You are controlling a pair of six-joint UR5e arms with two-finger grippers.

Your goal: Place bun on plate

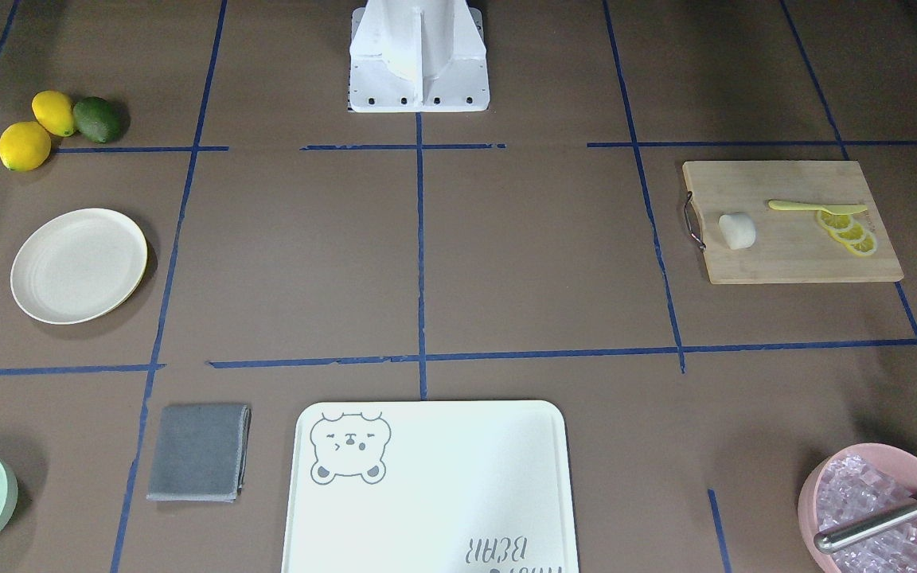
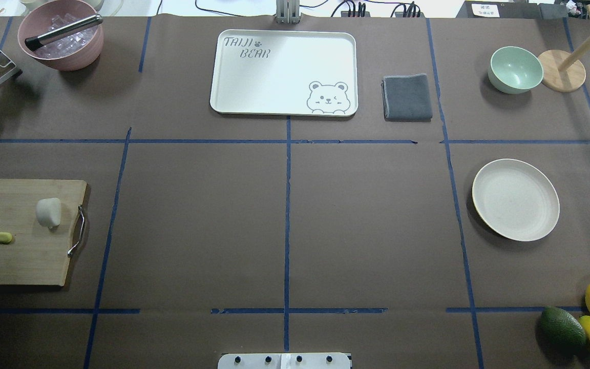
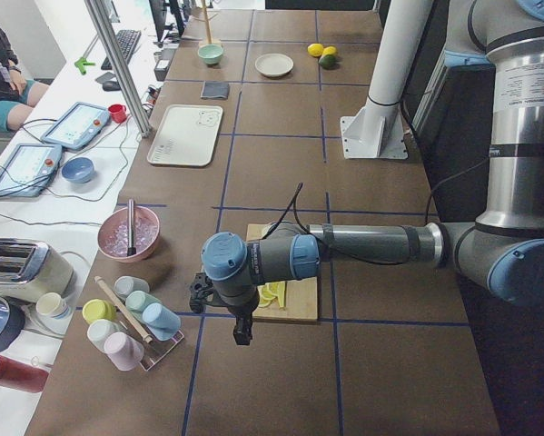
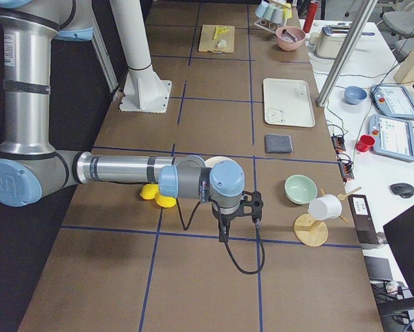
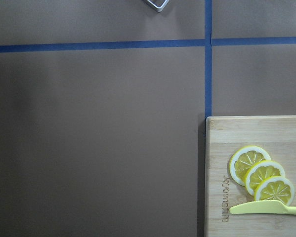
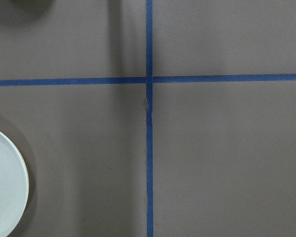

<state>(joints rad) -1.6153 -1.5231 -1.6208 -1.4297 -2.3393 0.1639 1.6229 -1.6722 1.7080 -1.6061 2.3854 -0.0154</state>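
The smooth, pillow-shaped white bun (image 1: 737,231) lay on the wooden board (image 1: 793,259) at the left, well apart from the round cream plate (image 1: 79,266) at the right, and how wide the left gripper (image 3: 242,332) and right gripper (image 4: 224,234) stood could not be told.

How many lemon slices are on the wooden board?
3. All overlap in a row near the wooden board's corner: first slice, middle slice, last slice beside the yellow knife. None seems hidden.

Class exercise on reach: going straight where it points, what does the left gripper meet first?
The left gripper points down; likely bare table beside the cutting board, though depth is unclear.
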